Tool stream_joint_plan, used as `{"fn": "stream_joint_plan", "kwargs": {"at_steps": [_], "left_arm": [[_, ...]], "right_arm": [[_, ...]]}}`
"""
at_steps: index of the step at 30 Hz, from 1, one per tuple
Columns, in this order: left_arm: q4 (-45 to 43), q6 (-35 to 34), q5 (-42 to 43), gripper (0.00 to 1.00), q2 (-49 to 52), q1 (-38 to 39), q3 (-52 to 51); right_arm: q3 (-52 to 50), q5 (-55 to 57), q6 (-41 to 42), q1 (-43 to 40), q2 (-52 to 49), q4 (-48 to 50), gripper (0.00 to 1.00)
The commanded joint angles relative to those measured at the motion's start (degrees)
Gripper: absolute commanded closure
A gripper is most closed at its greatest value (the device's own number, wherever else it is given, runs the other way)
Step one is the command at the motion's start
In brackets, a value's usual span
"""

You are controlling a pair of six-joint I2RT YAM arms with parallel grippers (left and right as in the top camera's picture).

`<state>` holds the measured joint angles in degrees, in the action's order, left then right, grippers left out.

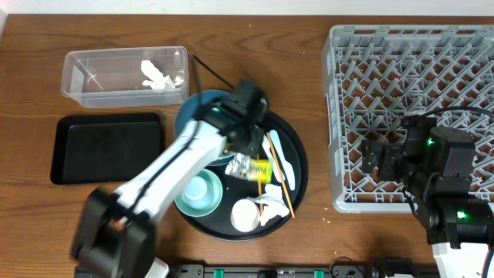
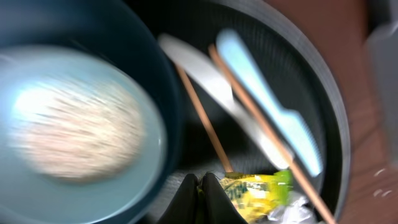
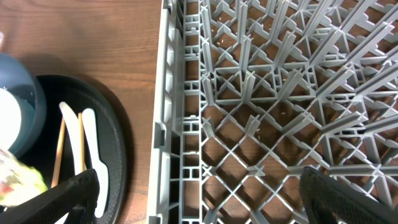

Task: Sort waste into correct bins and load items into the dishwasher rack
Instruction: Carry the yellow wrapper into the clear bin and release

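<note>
My left gripper (image 2: 202,186) is shut on an edge of the yellow wrapper (image 2: 258,190), low over the round black tray (image 1: 297,166). The same gripper (image 1: 244,153) hangs beside the large blue bowl (image 1: 197,116). That bowl (image 2: 168,106) holds a blurred pale heap of rice (image 2: 74,130). Two chopsticks (image 2: 205,121), a white knife (image 2: 205,74) and a pale-blue knife (image 2: 267,93) lie on the tray. My right gripper (image 3: 208,199) stands open above the left front corner of the grey dishwasher rack (image 3: 280,93), holding nothing.
The clear tub (image 1: 85,73) at the back left holds a white tissue (image 1: 158,76). In front of it lies the shallow black rectangular tray (image 1: 108,147). The round tray also carries a teal bowl (image 1: 199,191), a white cup (image 1: 245,215) and a crumpled tissue (image 1: 270,202).
</note>
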<state>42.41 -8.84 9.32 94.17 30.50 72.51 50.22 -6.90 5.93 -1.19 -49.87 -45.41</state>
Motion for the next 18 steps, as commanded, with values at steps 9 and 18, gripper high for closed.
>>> {"fn": "stream_joint_plan", "kwargs": {"at_steps": [9,18], "left_arm": [[-10.5,0.1,-13.9,0.94,-9.3,-20.7,3.0],[-23.6,0.1,-13.9,0.94,-1.2,-32.2,3.0]], "right_arm": [[1.1,-0.4,0.7,0.8,0.0,-0.1,0.01],[1.1,-0.4,0.7,0.8,0.0,-0.2,0.01]]}}
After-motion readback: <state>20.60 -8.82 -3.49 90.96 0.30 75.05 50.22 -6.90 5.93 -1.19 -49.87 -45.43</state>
